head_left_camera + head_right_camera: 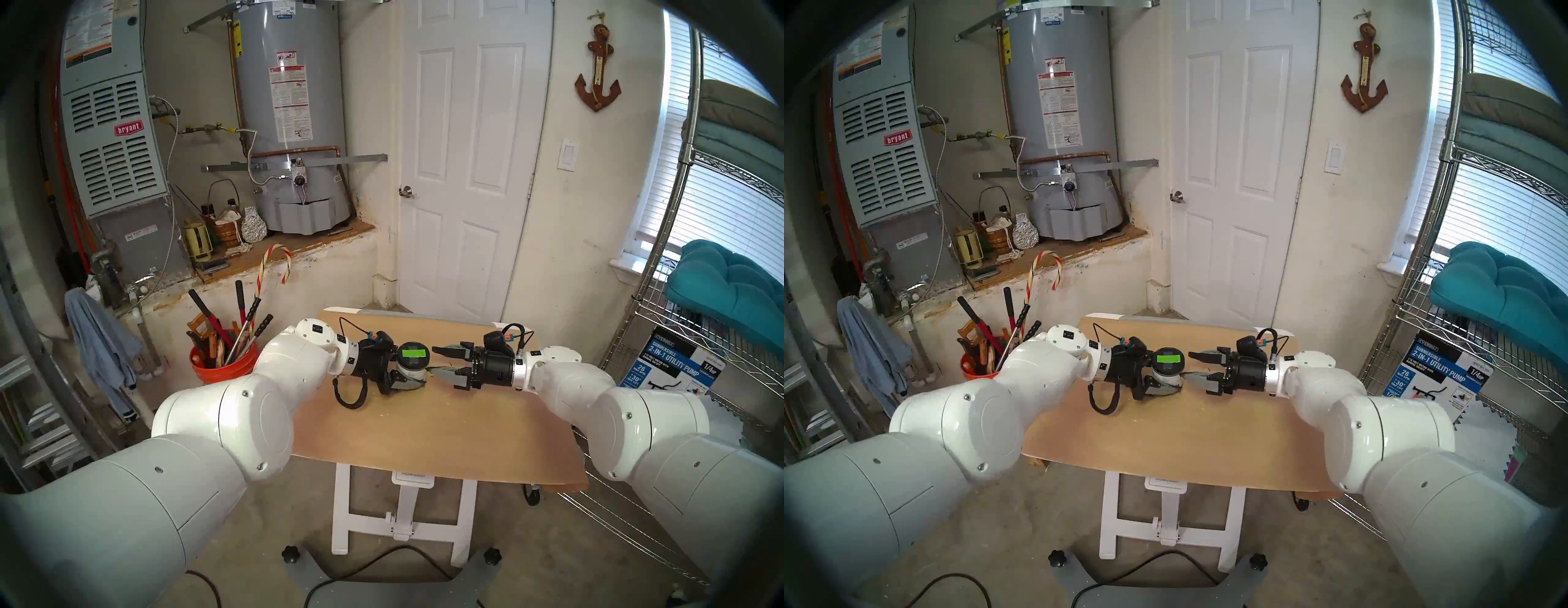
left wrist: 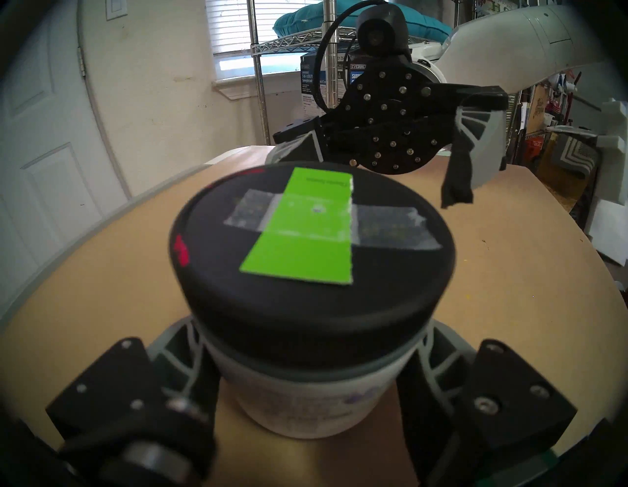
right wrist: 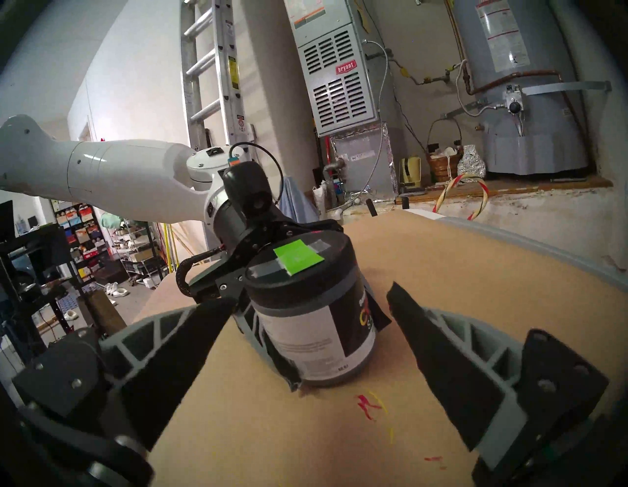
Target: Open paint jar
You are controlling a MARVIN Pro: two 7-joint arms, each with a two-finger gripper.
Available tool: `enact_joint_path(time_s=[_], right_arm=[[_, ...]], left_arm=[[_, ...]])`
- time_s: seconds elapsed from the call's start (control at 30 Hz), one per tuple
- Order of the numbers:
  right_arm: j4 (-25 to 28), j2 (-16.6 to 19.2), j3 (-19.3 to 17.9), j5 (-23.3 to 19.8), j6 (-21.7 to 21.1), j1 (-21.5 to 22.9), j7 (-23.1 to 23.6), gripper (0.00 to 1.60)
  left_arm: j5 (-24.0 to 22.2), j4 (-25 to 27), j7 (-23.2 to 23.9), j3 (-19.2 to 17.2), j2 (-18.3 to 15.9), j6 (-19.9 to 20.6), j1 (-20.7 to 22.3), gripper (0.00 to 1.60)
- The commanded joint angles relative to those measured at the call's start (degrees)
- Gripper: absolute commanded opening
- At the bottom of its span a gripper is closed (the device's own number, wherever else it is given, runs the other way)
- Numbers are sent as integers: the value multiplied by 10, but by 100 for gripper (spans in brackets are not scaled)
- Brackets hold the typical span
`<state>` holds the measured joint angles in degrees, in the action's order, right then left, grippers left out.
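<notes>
paint jar: paper label, matt black lid | table: smooth matt board | bucket: orange plastic

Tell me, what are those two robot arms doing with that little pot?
The left gripper is clamped round the body of a small squat paint jar with a white-grey label, holding it on the tan wooden table. Its black round lid with a green strip is on. The right gripper is wide open beside the jar, facing it, not touching.
</notes>
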<state>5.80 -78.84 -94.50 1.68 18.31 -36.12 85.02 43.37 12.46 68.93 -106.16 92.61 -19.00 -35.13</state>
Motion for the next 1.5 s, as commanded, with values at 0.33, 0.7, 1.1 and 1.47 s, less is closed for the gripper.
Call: enact_joint_path(time_s=[0.33,0.7,1.1,1.47], right_arm=[[12,-23,-15,-10,58,0,0,160],[11,-30,-20,-9,82,-6,-2,160],[10,-34,-24,-8,102,-10,-22,160],[12,-43,-18,-2,131,-16,-41,160]], left_arm=[[1,6,-6,0,3,0,17,0],[4,6,-10,-1,4,0,18,0],[7,5,-17,-2,3,0,18,0],[10,3,-18,-3,4,0,18,0]])
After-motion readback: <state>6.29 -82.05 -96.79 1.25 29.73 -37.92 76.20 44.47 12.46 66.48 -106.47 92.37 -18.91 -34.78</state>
